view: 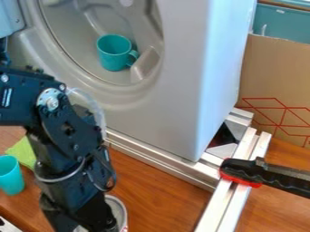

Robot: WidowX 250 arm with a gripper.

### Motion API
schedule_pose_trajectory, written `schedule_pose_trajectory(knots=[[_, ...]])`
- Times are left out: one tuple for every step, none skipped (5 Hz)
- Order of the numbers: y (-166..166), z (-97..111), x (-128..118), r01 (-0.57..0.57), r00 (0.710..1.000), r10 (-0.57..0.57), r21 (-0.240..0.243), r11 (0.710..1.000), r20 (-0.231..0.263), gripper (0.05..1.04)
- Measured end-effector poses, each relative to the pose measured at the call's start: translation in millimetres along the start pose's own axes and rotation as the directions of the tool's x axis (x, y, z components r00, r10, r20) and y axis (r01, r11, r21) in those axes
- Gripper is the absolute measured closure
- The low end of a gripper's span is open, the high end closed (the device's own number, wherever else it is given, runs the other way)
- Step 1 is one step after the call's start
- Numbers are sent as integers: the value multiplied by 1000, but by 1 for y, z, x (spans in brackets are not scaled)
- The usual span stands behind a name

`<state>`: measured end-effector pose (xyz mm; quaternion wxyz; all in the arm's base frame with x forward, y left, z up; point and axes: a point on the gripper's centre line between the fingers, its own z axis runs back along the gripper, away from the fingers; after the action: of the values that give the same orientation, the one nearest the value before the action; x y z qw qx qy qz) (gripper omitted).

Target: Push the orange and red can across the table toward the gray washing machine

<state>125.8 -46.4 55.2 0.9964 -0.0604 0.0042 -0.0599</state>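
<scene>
Black arm [68, 129] near can [117, 208], teal mug [114, 54]

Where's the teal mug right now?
Upper left of the camera view: the mug is inside the grey drum, up and right of the arm.

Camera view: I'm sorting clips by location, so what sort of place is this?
Probably a robotics lab or workshop: a black robot arm is beside a washer-like housing, with metal rails along the housing's foot.
</scene>
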Motion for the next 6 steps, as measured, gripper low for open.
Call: schedule_pose_trajectory(knots=[[6, -23, -10, -4, 994, 0, -39, 999, -108, 83], [14, -35, -9, -16, 987, 10, -38, 999, -159, 83], [22, -36, -7, -5, 984, 1, -25, 1000, -177, 83], [27, -41, -5, 0, 973, -5, -20, 1000, -229, 83], [32, -50, 6, 30, 965, -32, -11, 999, -261, 83], [40, -56, 35, 82, 967, -77, 14, 997, -241, 83]])
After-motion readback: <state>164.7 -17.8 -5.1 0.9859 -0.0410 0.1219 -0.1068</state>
